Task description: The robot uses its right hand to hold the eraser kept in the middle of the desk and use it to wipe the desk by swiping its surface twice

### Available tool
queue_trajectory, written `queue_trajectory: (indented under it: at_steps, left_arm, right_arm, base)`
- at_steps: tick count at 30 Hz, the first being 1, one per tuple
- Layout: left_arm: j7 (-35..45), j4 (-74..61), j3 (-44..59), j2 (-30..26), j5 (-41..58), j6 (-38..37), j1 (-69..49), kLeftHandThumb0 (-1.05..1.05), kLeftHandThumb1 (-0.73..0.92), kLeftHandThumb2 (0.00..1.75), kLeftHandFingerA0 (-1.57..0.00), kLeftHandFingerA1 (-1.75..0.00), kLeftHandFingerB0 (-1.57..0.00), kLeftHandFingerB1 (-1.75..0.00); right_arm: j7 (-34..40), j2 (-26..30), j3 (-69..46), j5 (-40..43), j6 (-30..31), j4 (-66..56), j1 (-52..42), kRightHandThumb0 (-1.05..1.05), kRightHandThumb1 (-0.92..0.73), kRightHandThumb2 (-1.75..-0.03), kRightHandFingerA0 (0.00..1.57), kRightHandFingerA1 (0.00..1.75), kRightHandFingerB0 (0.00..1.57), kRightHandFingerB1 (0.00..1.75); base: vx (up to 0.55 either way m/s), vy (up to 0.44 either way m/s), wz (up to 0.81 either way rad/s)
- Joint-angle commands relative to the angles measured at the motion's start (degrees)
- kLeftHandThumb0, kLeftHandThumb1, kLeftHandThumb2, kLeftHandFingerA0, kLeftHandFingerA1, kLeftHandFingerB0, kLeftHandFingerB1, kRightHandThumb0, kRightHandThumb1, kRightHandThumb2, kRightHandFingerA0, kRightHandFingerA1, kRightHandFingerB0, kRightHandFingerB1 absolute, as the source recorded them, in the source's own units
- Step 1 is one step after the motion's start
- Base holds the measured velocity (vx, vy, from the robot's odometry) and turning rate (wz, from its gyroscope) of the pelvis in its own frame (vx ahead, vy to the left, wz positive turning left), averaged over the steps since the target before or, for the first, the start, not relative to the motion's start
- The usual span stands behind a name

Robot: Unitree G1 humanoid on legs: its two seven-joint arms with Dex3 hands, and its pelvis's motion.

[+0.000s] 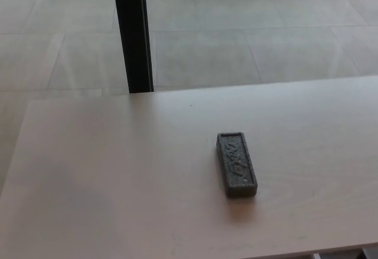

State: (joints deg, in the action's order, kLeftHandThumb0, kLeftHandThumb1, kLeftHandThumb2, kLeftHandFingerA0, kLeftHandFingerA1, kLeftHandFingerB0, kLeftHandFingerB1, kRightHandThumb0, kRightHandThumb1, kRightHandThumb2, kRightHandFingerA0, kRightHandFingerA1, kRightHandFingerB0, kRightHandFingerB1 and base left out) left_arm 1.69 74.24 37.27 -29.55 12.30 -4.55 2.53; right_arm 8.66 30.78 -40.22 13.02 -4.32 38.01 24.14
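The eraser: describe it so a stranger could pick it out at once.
A pale wooden desk fills the lower part of the head view, with a black post behind its far edge. Near the desk's middle lies the eraser, a dark grey textured block, the only object on the desk.

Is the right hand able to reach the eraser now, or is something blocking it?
Probably yes. The eraser lies flat and alone on the desk, nothing near it. The right hand is not in view, though.

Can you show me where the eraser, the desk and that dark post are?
dark grey rectangular eraser [236,164], head view, on its embossed top face
pale wooden desk [106,170], head view, on bare surface left of the eraser
black upright post [132,32], head view, mid-shaft
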Motion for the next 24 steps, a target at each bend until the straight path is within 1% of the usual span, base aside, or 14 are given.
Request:
queue_trajectory:
  at_steps: [1, 4, 6, 9, 10, 13, 14, 17, 19, 20, 21, 22, 23, 24]
  left_arm:
    - [-0.07, 0.1, 0.34, -0.9, 1.87, -1.1, 0.04, -0.48, 0.67, 0.6, -0.76, -0.63, -0.55, -0.54]
    - [-0.52, 0.13, -0.06, -0.92, 1.55, -0.71, 0.34, -0.49, 0.67, 0.61, -0.76, -0.62, -0.56, -0.54]
    - [-0.99, -0.04, -0.13, -0.86, 1.52, -0.86, 0.23, -0.5, 0.68, 0.6, -0.75, -0.63, -0.57, -0.55]
    - [-0.7, -0.18, -0.63, -0.82, 1.1, -1.47, -0.07, -0.51, 0.7, 0.61, -0.76, -0.64, -0.55, -0.54]
    - [-0.5, -0.38, -0.6, -0.8, 1.24, -1.53, -0.09, -0.51, 0.71, 0.61, -0.75, -0.64, -0.55, -0.54]
    - [-0.47, -0.35, -0.2, -0.57, 1.81, -1.54, 0.12, -0.5, 0.7, 0.61, -0.74, -0.63, -0.52, -0.53]
    - [-0.51, -0.27, -0.26, -0.55, 1.73, -1.64, 0.14, -0.5, 0.7, 0.61, -0.74, -0.63, -0.54, -0.53]
    - [-0.56, -0.07, -0.82, -0.67, 1.25, -1.4, 0.47, -0.5, 0.7, 0.61, -0.75, -0.64, -0.57, -0.53]
    - [-0.3, -0.18, -0.59, -0.71, 1.64, -1.45, 0.58, -0.5, 0.71, 0.61, -0.74, -0.63, -0.56, -0.53]
    - [-0.22, -0.07, -0.59, -0.78, 1.67, -1.45, 0.64, -0.49, 0.7, 0.61, -0.74, -0.63, -0.57, -0.53]
    - [-0.09, 0.09, -0.53, -0.84, 1.72, -1.47, 0.72, -0.49, 0.7, 0.61, -0.74, -0.63, -0.57, -0.53]
    - [-0.28, 0.14, -0.6, -0.86, 1.65, -1.43, 0.82, -0.49, 0.7, 0.61, -0.74, -0.61, -0.57, -0.52]
    - [-0.49, 0.23, -0.54, -0.79, 1.68, -1.58, 0.88, -0.49, 0.7, 0.61, -0.75, -0.61, -0.58, -0.52]
    - [-0.39, 0.07, -0.03, -0.74, 2.31, -1.48, 1.06, -0.49, 0.69, 0.61, -0.77, -0.64, -0.58, -0.53]
  right_arm:
    - [3.19, -1.76, 9.54, -1.51, 7.44, -14.83, 13.25, -0.22, -0.7, -0.86, 0.97, 1.73, 0.84, 0.99]
    - [2.88, -5.64, 14.19, -0.96, 10.2, -21.81, 16.01, -0.2, -0.71, -0.86, 0.95, 1.75, 0.77, 1.16]
    - [1.84, -10.51, 18.64, -0.22, 10.03, -25.88, 17.95, -0.09, -0.53, -1.14, 0.92, 1.75, 0.81, 1.32]
    - [0.15, -13.96, 21.92, -0.12, 9.11, -26.62, 18.17, -0.05, -0.45, -1.26, 0.94, 1.72, 0.86, 1.37]
    - [-1.6, -15.58, 24.52, -1.03, 7.91, -25.59, 18.3, -0.08, -0.51, -1.19, 1.24, 1.39, 0.92, 1.17]
    - [-2.77, -19.12, 30.18, -3.51, 6.65, -23.89, 19.08, -0.13, -0.45, -1.23, 1.3, 1.47, 0.96, 1.24]
    - [-2.11, -19.77, 32.13, -5.22, 7.15, -23.69, 19.33, -0.08, -0.35, -1.41, 0.98, 1.73, 0.87, 1.5]
    - [-0.1, -22.88, 37.94, -9.2, 9.36, -20.12, 20.71, -0.08, -0.41, -1.38, 0.97, 1.71, 0.86, 1.47]
    - [0.5, -24.23, 39.08, -9.41, 10.38, -17.15, 21.49, -0.1, -0.46, -1.26, 0.95, 1.74, 0.83, 1.52]
    - [0.42, -24.29, 40.03, -10.22, 10.02, -15.51, 21.8, -0.17, -0.49, -1.2, 1.24, 1.44, 0.98, 1.28]
    - [0.17, -24.4, 41.38, -11.46, 9.57, -13.28, 22.18, -0.17, -0.49, -1.2, 1.24, 1.44, 0.98, 1.28]
    - [0.27, -24.77, 41.93, -11.9, 8.41, -11.49, 22.28, -0.1, -0.47, -1.26, 0.92, 1.75, 0.78, 1.56]
    - [0.49, -25.19, 42.32, -12.03, 8.66, -10.45, 22.47, -0.11, -0.48, -1.25, 0.92, 1.75, 0.78, 1.56]
    - [1.22, -26.35, 43.52, -13.32, 4.89, -5.98, 22.78, -0.08, -0.41, -1.39, 0.92, 1.75, 0.8, 1.62]
  base:
    - [0.0, 0.0, 0.0]
    - [0.0, 0.0, 0.0]
    - [0.0, 0.0, 0.0]
    - [0.0, 0.0, 0.0]
    - [0.0, 0.0, 0.0]
    - [0.0, 0.0, 0.0]
    - [0.0, 0.0, 0.0]
    - [0.0, 0.0, 0.0]
    - [0.0, 0.0, 0.0]
    - [0.0, 0.0, 0.0]
    - [0.0, 0.0, 0.0]
    - [0.0, 0.0, 0.0]
    - [0.0, 0.0, 0.0]
    - [0.0, 0.0, 0.0]
